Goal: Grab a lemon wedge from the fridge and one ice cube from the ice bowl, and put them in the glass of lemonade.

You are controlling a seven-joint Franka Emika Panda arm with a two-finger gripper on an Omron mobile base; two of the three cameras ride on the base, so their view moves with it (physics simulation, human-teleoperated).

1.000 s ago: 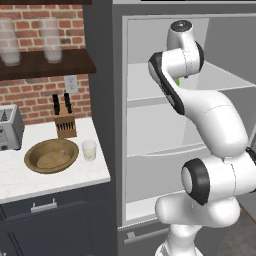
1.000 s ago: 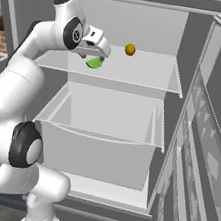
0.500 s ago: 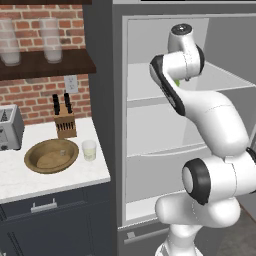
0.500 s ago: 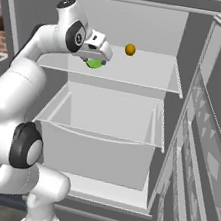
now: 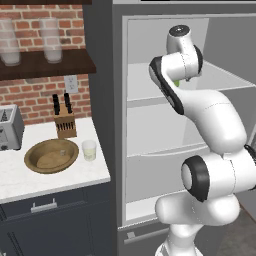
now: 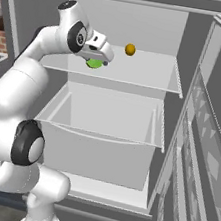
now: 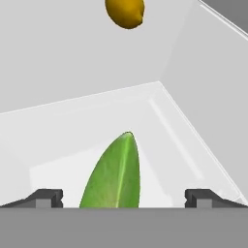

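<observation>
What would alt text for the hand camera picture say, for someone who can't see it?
A green lemon wedge lies on a white fridge shelf between the two dark fingertips of the robot's open gripper, which has not yet closed on it. Farther back on the shelf sits a small round yellow-orange fruit, near the pale back wall.

The fridge (image 6: 178, 143) stands open, its pale inside showing an upper shelf (image 6: 148, 78) and a drawer (image 6: 105, 127) below. The white arm reaches in over that shelf, its hand above a green wedge (image 6: 94, 64). A small orange-yellow fruit (image 6: 130, 49) sits farther back.
</observation>
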